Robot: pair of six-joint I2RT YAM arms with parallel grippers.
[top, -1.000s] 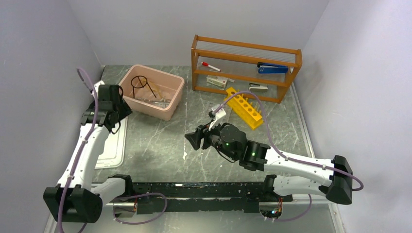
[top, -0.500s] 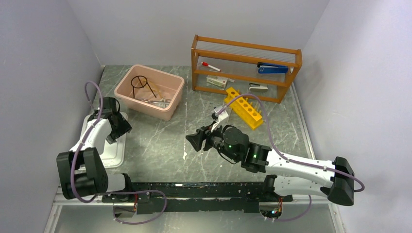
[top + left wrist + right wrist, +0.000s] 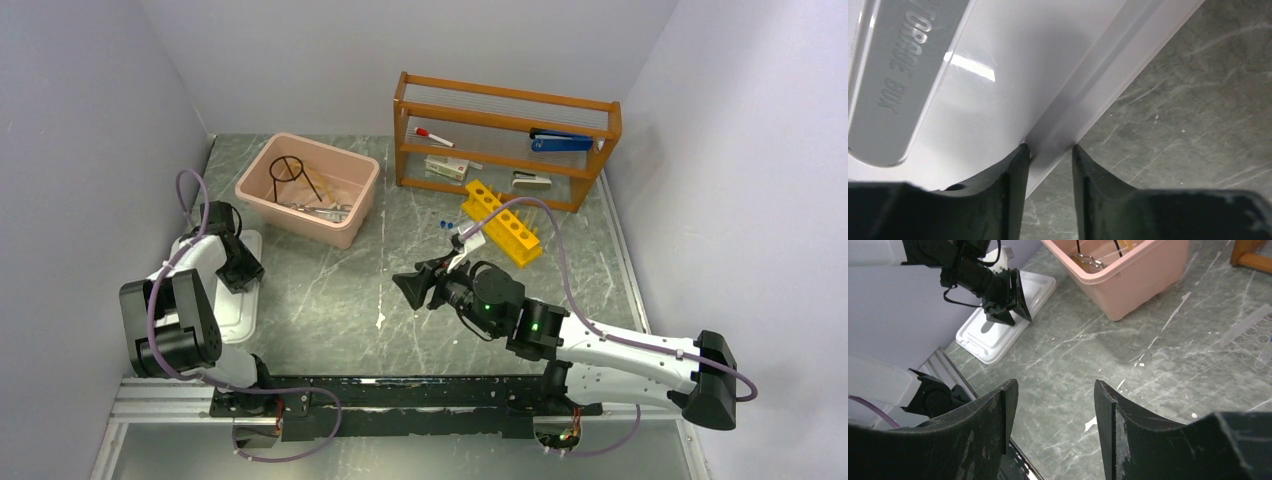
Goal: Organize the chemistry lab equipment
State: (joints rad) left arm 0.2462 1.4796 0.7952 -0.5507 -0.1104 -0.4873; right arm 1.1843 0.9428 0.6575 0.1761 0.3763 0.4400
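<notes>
Lid (image 3: 998,75) largely out of frame past left end effector (image 3: 1048,150)

This is looking like a robotics lab's test cell, dressed up as a small chemistry bench. Plain pale walls (image 3: 80,120) are closing in the left, far and right sides of a grey marbled table (image 3: 330,290). A white left arm (image 3: 195,260) and right arm (image 3: 620,348) are sitting bolted to a black rail (image 3: 400,390) along the near edge, trailing purple cables (image 3: 556,270). A yellow test-tube rack (image 3: 505,225) is lying right of centre. A pink bin (image 3: 300,222) at the far left is holding a black wire ring stand (image 3: 287,168). A wooden shelf (image 3: 505,98) is standing at the far right. A white lid (image 3: 238,305) embossed "STORAGE BOX" is lying at the left.
</notes>
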